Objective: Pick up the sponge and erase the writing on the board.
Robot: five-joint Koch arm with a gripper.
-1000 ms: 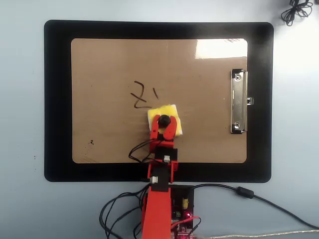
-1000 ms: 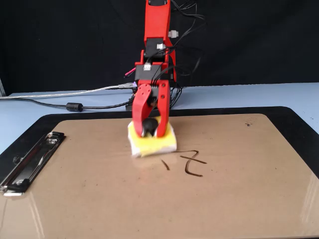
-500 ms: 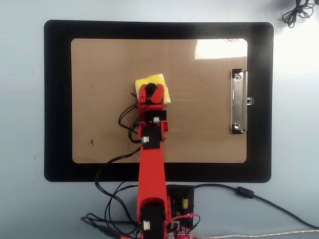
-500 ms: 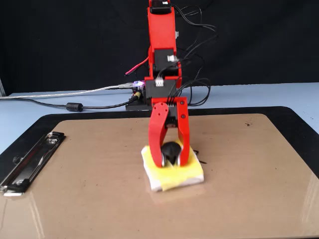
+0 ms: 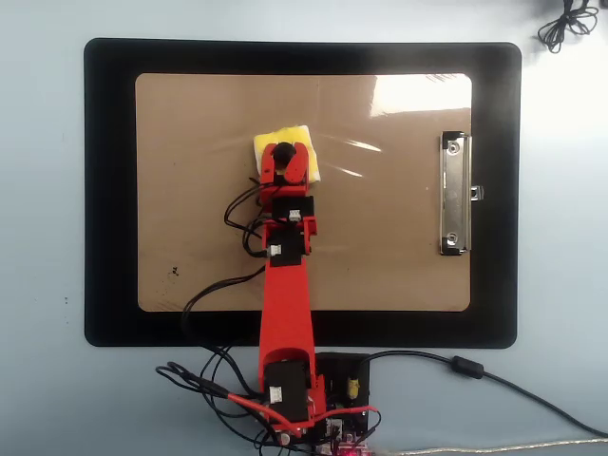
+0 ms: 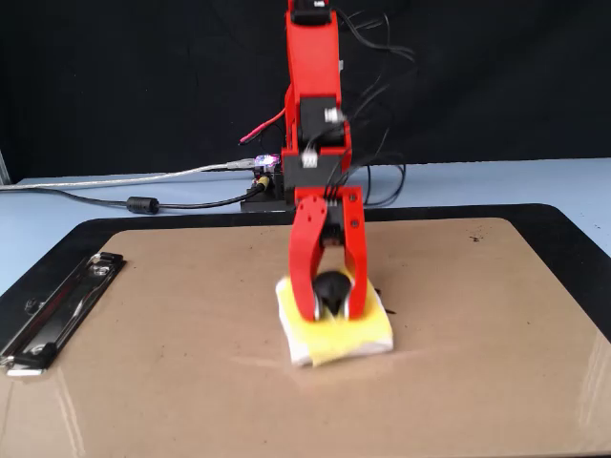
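Overhead view first: my gripper (image 5: 283,157) sits right over the sponge (image 5: 302,136), which lies on the board (image 5: 380,247) in its upper-middle part, left of the glare patch and well apart from the silver clip (image 5: 454,195) on the right short edge. The board rests on a black mat (image 5: 109,190). The sponge's yellow shows past my jaws toward the top and right of the pic; its black knob (image 5: 283,152) is between my jaws. I can't make out clear writing near the sponge from here — only some dark marks right at its left side and a tiny dark mark (image 5: 174,273) near the board's lower-left corner, well apart from me, down and to the left. Whether that's what is left of the writing I can't tell. Fixed view: same story from the front. My gripper (image 6: 331,310) comes straight down onto the sponge (image 6: 334,339), the two red jaws standing narrow w/ the knob (image 6: 330,283) pinched between them, so I judge I'm holding the sponge by its knob, foam flat on the board (image 6: 172,363). The clip (image 6: 57,305) is at far left here, and a small dark speck (image 6: 474,236) shows near the far right edge of the board. The sponge is roughly square, so no long axis to worry about. What matters next, imo: the far mark lies diagonally away from me toward that corner — I'd have to drag the sponge that way, keeping it pressed flat.
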